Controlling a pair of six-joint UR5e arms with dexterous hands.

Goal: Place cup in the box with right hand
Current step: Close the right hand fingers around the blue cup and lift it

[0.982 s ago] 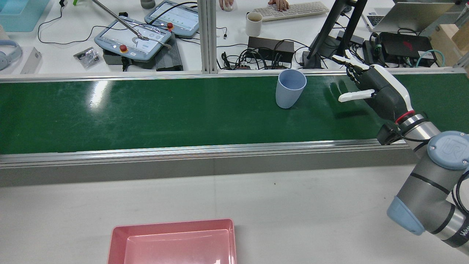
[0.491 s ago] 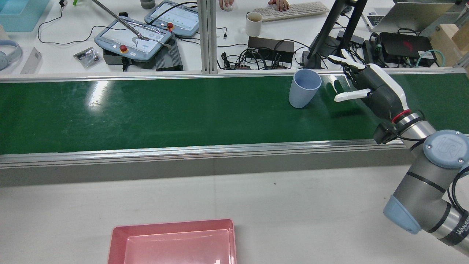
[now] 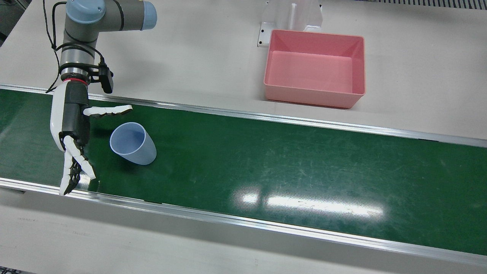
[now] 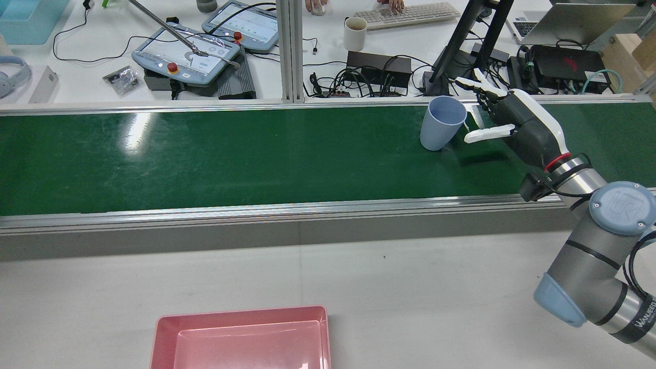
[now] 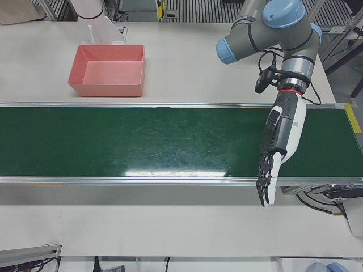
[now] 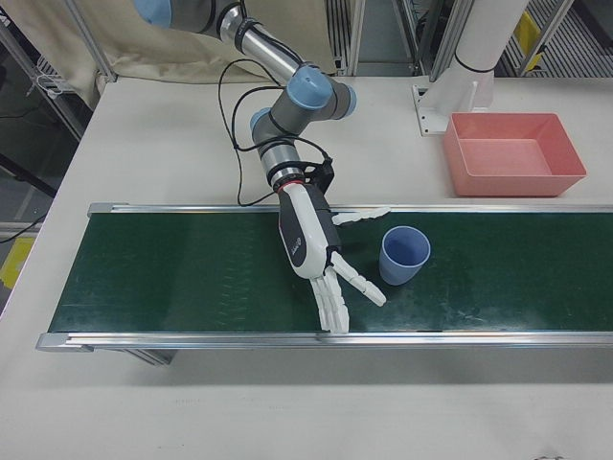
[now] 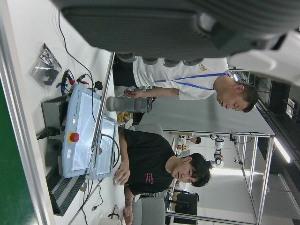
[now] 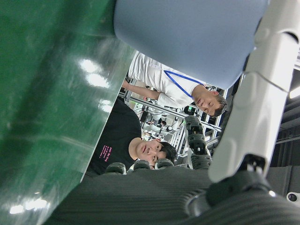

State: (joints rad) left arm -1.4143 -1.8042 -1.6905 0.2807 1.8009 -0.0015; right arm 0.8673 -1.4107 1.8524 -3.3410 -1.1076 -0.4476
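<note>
One blue cup (image 3: 132, 143) stands upright on green belt (image 3: 289, 163), just beside right hand (image 3: 74, 129), which is spread wide & empty. Prob. light, stiff, smooth plastic (tips easily), so wrap mid-wall. Pink box (image 3: 315, 68) well apart.

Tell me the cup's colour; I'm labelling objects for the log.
Pale blue; the cup shows best in the front view, upright on the green belt.

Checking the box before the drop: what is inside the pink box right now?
Nothing shows inside the pink box: the front view shows its bare floor. The cup stands on the green belt beside the open right hand.
</note>
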